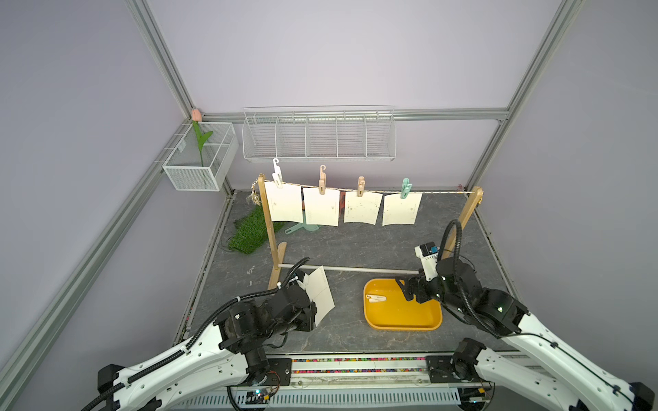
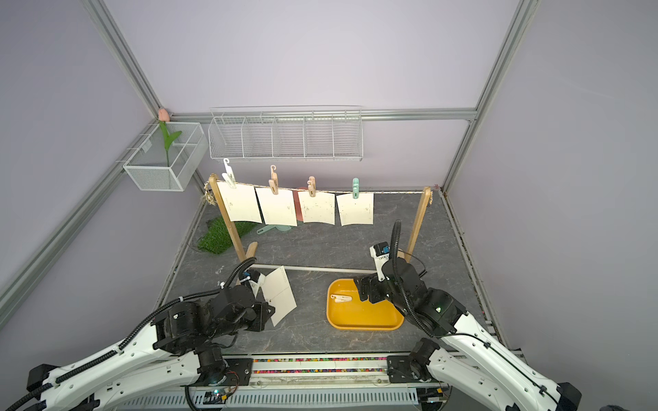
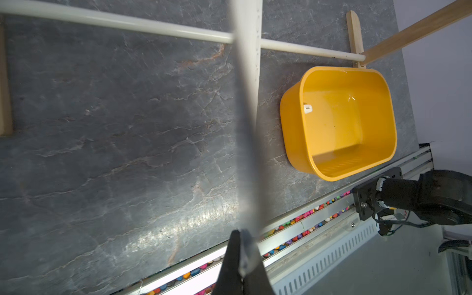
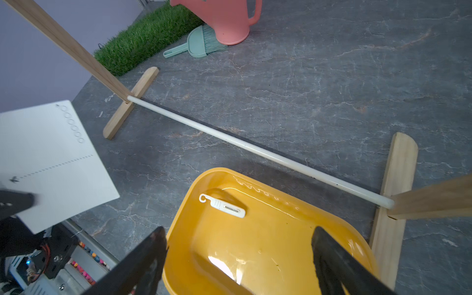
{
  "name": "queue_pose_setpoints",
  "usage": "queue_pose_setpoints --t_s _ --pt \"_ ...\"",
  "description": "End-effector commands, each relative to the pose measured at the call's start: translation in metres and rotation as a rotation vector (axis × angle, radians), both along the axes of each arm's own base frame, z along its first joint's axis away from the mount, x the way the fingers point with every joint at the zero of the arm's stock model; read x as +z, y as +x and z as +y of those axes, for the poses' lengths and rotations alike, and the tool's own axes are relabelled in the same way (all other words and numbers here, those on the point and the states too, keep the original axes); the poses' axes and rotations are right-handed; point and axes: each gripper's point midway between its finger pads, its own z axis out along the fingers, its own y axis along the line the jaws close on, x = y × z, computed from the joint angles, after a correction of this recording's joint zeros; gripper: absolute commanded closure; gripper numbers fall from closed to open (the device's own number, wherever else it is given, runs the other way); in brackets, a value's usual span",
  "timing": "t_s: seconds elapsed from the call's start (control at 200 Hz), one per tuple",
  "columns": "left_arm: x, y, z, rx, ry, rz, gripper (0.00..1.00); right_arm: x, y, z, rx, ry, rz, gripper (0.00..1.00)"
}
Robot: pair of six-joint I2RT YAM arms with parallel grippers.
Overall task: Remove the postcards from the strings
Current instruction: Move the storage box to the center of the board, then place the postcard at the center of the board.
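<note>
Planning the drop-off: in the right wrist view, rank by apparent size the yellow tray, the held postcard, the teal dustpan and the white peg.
1. yellow tray
2. postcard
3. teal dustpan
4. white peg
The dustpan lies farther from the camera, so its real size against the peg is unsure.

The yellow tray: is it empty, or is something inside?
Not empty. A single white peg lies on the bottom of the yellow tray; nothing else is visible inside.

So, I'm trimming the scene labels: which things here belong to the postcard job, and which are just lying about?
Job: hanging postcards, held postcard in the shut left gripper, string, pegs, wooden frame, yellow tray, open right gripper.
Lying about: grass mat, dustpan set, pink jug, wire baskets, tulip.
</note>
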Motion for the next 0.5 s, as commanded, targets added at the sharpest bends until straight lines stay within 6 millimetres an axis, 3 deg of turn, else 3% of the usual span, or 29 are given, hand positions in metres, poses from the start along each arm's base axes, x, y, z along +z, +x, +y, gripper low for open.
queue_pose_setpoints --t_s 0.0,0.105,0.255,0.495 --pt "-0.009 -0.007 -0.012 0.015 -0.072 0.079 1.0 0.023 -0.006 0.018 0.109 0.059 -0.028 0.11" --pt "-0.025 -0.014 -0.021 0.009 -0.113 0.139 1.0 0.036 -0.017 0.027 0.194 0.105 -0.045 0.11" --pt "-0.033 -0.017 -0.041 0.007 -0.219 0.197 1.0 0.049 -0.027 0.024 0.225 0.163 -0.107 0.11" --pt "-0.05 -0.018 -0.06 -0.033 -0.212 0.244 1.0 0.053 -0.03 0.019 0.225 0.16 -0.128 0.11"
